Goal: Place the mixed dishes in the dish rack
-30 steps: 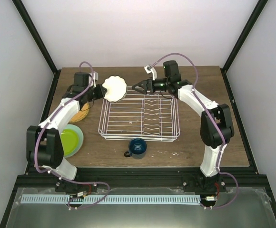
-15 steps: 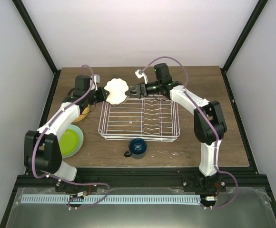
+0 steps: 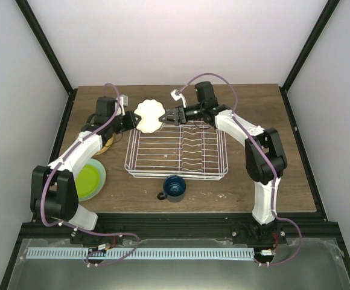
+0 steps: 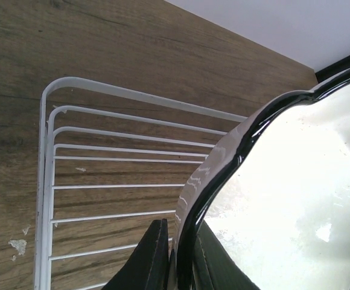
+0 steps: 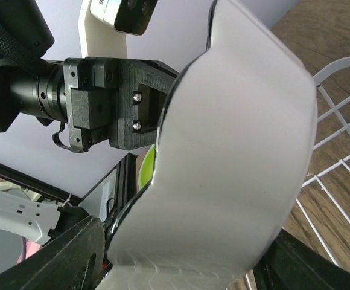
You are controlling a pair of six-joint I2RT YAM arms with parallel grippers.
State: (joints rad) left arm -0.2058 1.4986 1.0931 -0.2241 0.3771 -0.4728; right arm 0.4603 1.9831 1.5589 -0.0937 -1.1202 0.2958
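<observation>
The cream scalloped-rim bowl (image 3: pixel 149 115) is held tilted on edge above the far left corner of the white wire dish rack (image 3: pixel 176 150). My left gripper (image 3: pixel 133 119) is shut on its left rim; in the left wrist view the fingers (image 4: pixel 152 257) pinch the dark-edged rim of the bowl (image 4: pixel 295 199) over the rack (image 4: pixel 102 145). My right gripper (image 3: pixel 167 115) is open at the bowl's right edge, its jaws wide on either side of the bowl (image 5: pixel 235 163). The dark blue mug (image 3: pixel 174 188) stands in front of the rack. The lime-green dish (image 3: pixel 87 180) lies in the mint-green plate (image 3: pixel 102 173) at the left.
A tan round thing (image 3: pixel 105 145) lies mostly hidden under my left arm, left of the rack. The rack's wavy plate slots (image 3: pixel 193 148) hold nothing. The table's near edge runs just in front of the mug.
My right gripper has moved left up to the bowl's right edge. My left gripper has carried the bowl slightly right and nearer, over the rack's corner.
</observation>
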